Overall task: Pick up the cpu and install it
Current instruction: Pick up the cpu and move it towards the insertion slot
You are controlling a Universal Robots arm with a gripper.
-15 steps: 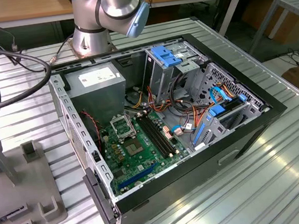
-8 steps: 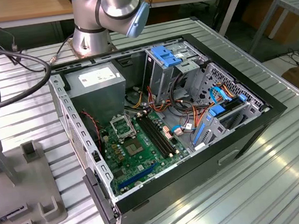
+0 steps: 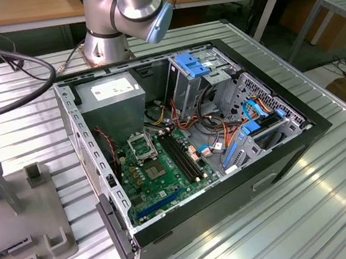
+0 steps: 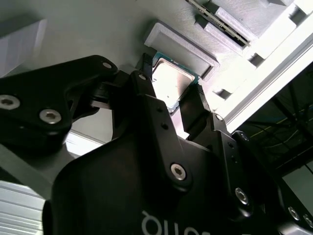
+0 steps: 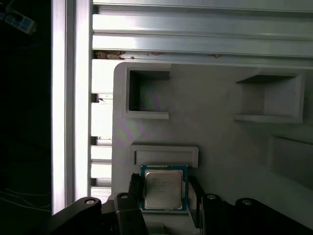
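Pale silver-grey metal, flat and square with a thin green rim: cpu (image 5: 163,188), lying face up on the matte grey fixture (image 5: 220,147), one edge just beside a low raised bar (image 5: 166,155) of the same smooth moulded material. Flanked by the black fingers (image 5: 135,193) of the gripper (image 5: 165,196), jaws drawn narrow and set tight against two opposite edges of the chip in both wrist views. Glossy black links with round silver screw heads behind the fingertips in the second wrist view, and a bright glint off the metal lid. Farther along the fixture, two square thin-walled pockets (image 5: 145,93). Beyond its rounded corner, ribbed aluminium table (image 5: 195,29), long bright grooves side by side. In the exterior view, sheet-steel computer case (image 3: 271,168) lying open on that table. Inside it, green motherboard (image 3: 166,180) with a silver-framed square socket (image 3: 140,147), a darker grey square chip (image 3: 155,172), long black slots, blue plastic clips and bundles of orange and red wire. Rounded silver and blue arm joint (image 3: 140,8) behind the case. Grey fixture towards the exterior view's left, well apart from the socket.
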